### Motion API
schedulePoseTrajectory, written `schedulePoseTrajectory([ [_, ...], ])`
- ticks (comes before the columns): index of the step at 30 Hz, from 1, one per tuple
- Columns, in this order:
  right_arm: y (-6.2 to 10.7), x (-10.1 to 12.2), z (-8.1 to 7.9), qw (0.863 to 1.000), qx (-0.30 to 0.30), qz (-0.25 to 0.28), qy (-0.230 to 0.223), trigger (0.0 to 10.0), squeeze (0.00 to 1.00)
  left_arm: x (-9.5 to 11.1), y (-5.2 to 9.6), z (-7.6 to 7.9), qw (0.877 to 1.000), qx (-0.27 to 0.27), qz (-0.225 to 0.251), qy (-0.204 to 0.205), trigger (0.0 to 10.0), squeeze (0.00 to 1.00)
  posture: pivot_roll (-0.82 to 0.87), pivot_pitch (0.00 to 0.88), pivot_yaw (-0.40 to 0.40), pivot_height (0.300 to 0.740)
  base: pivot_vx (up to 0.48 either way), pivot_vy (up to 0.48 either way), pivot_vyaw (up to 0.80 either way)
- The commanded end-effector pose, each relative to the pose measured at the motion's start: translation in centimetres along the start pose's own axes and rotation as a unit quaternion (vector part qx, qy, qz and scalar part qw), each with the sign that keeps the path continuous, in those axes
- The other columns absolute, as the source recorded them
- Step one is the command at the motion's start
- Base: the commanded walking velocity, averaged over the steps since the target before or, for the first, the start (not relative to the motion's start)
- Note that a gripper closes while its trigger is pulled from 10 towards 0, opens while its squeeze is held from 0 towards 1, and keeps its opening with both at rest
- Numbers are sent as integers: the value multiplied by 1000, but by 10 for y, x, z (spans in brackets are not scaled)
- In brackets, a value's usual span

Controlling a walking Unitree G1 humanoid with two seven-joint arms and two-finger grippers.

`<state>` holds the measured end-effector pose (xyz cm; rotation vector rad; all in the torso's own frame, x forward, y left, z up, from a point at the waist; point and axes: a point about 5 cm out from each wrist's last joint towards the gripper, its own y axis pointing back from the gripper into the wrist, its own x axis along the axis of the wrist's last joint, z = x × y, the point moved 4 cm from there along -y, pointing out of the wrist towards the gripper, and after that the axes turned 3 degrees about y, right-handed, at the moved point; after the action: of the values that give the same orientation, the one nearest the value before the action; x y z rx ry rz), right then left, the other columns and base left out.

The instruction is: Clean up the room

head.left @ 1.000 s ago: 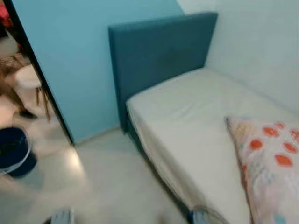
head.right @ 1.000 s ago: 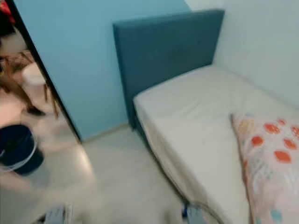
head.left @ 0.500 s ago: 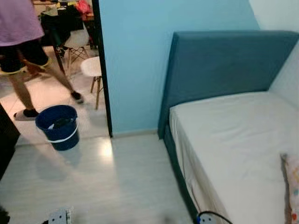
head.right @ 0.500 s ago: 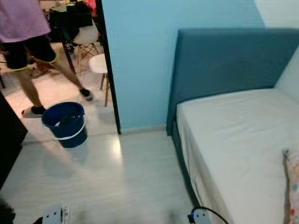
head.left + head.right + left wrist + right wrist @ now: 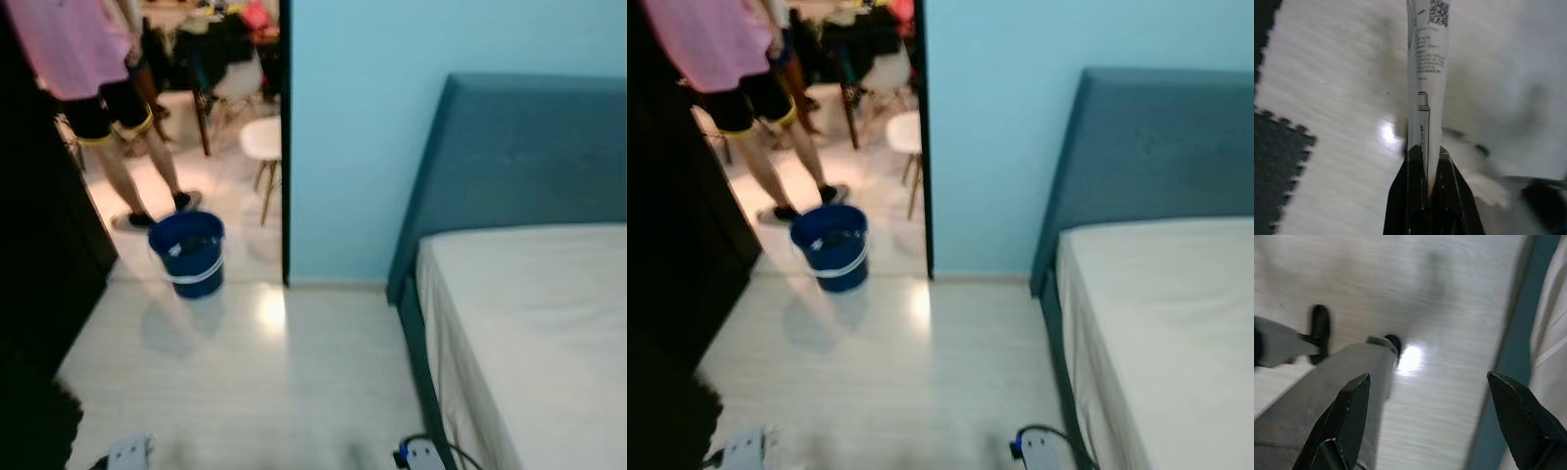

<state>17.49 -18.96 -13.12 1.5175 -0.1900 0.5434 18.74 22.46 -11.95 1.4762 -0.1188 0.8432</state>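
Wrapper (image 5: pixel 1427 73), a flattened printed packet, sits clamped between my left gripper (image 5: pixel 1426 161) fingers, long axis straight out past the tips, while my right gripper (image 5: pixel 1425 421) hangs spread and empty; I judge the blue bucket (image 5: pixel 189 253) ahead the likely drop point.

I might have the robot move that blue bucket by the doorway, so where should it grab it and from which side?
Probably the upper rim of the blue bucket, pinched from above. It stands upright and open-topped on the floor, too wide for a side grasp. Approach from the room side, away from the person. Use the open right gripper.
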Motion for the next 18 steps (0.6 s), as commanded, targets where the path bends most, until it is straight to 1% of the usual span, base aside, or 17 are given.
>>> schedulePoseTrajectory([
  [1,-1,4,-3,1000,4,6,0,10000,0,-5,1,-3,1000,3,-8,2,10000,0,-77,68,-66,740,0,0,800],
  [7,-1,11,1,1000,4,17,0,10000,0,-4,1,-2,1000,2,-3,14,10000,0,-80,67,-70,740,0,0,800],
  [10,-1,23,5,999,6,34,0,10000,0,0,0,-1,1000,0,4,23,10000,0,-83,67,-71,740,0,0,800],
  [13,-1,30,6,999,4,42,1,10000,0,5,0,0,1000,-6,12,26,10000,0,-83,67,-74,740,0,0,800],
  [17,-1,34,5,999,6,47,12,10000,0,9,0,1,999,-11,21,25,10000,0,-83,65,-76,740,304,0,0],
  [18,-1,38,3,999,8,49,15,10000,0,14,-1,1,999,-12,28,25,10000,0,-82,64,-78,740,480,0,0],
])
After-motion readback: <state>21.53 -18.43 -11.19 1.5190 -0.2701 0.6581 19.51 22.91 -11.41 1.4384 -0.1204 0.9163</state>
